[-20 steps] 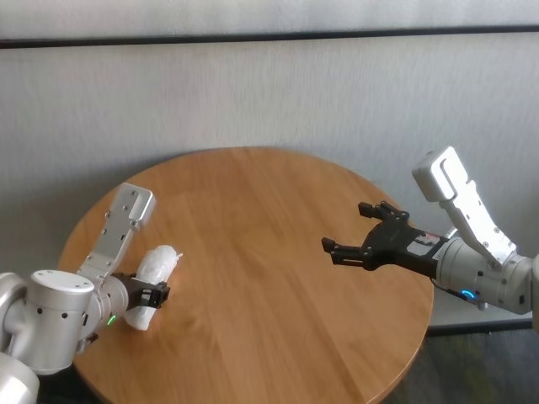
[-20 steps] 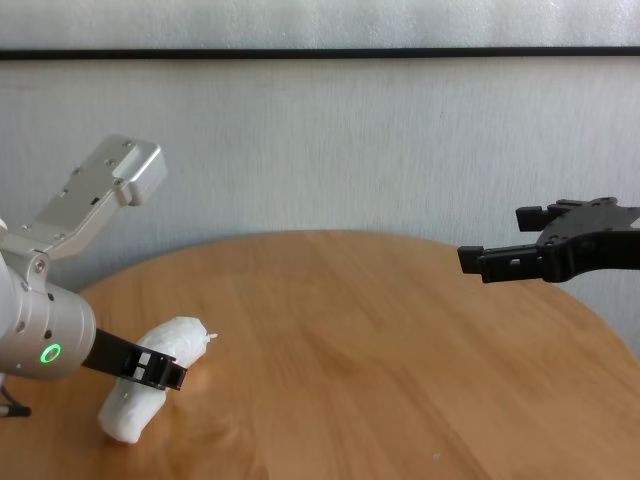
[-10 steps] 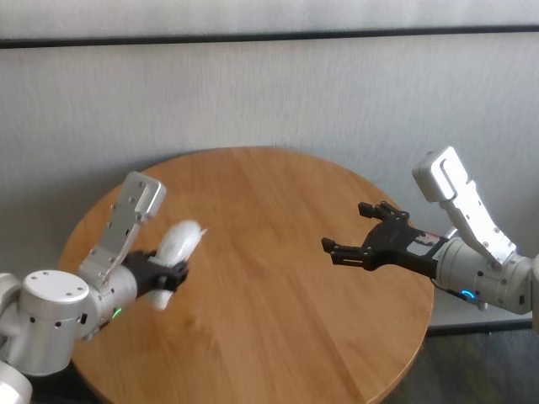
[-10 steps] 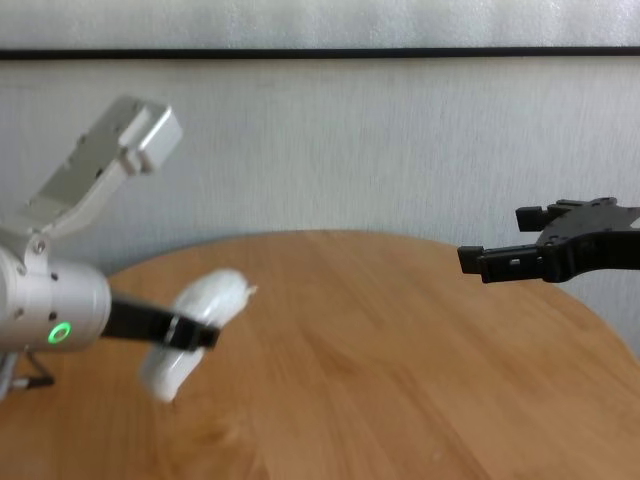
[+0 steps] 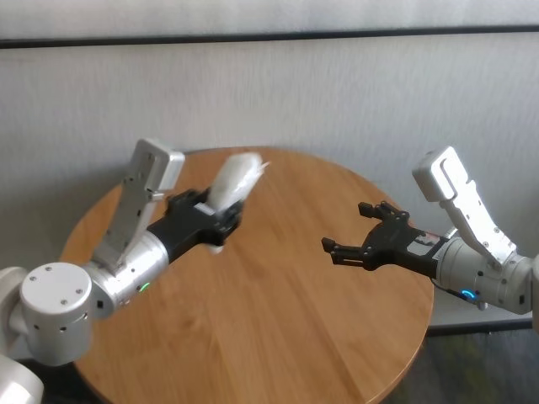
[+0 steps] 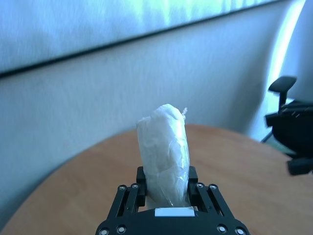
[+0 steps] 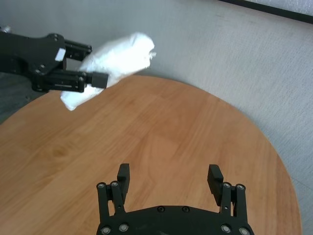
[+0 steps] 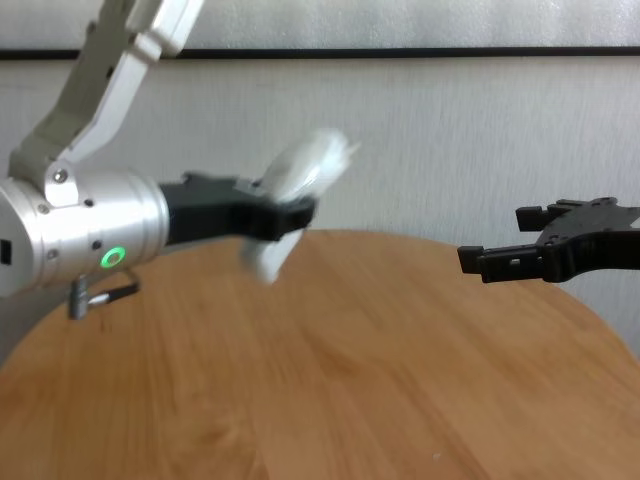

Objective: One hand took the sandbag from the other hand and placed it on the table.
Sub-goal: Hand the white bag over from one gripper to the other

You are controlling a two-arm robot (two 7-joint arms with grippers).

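Observation:
My left gripper (image 5: 221,220), on a thick silver wrist with a green light, is shut on the white sandbag (image 5: 234,181). It holds the bag tilted in the air above the left-centre part of the round wooden table (image 5: 278,295). The bag stands between the fingers in the left wrist view (image 6: 164,147), and shows in the chest view (image 8: 300,175) and the right wrist view (image 7: 115,56). My right gripper (image 5: 347,229), slim and black, is open and empty above the table's right side, pointing at the bag, well apart from it.
A grey wall stands close behind the table. The table's edge curves round near both arms. Bare wood (image 8: 350,380) lies between and below the grippers. The right gripper shows far off in the left wrist view (image 6: 293,142).
My left arm has lifted the sandbag off the table at the left and swung it up and toward the middle. The right arm has not moved.

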